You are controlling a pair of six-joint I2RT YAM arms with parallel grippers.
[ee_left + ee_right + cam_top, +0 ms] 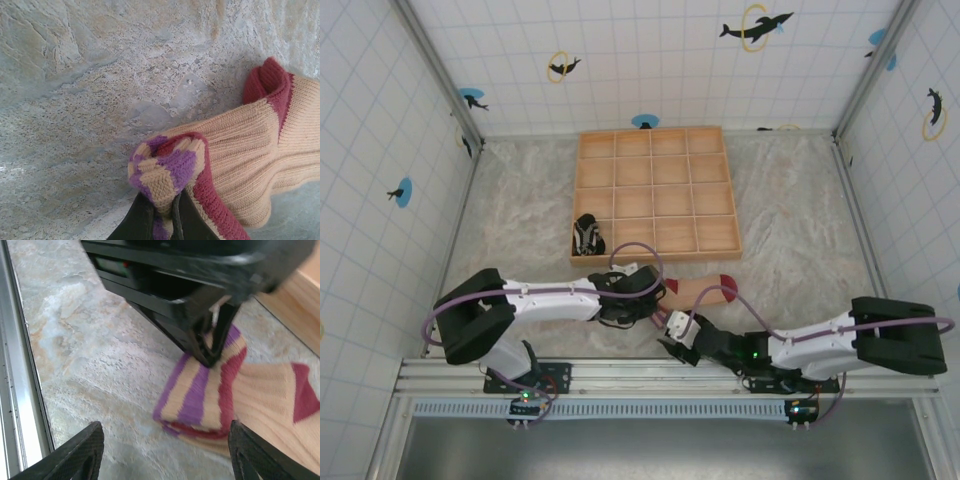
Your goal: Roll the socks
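A tan sock with a dark red toe and heel lies flat on the table just in front of the tray. Its cuff, striped purple and tan with a red band, is folded over. My left gripper is shut on that folded cuff and shows from the right wrist as a dark block pinching the cuff's top. My right gripper stands open just short of the cuff, with the fold ahead of its spread fingers and nothing between them. The black-and-white striped sock sits bunched in the tray's near-left compartment.
The wooden tray with its grid of compartments stands mid-table behind the tan sock. A metal rail runs along the near table edge beside my right gripper. Tiled walls close in both sides and the back.
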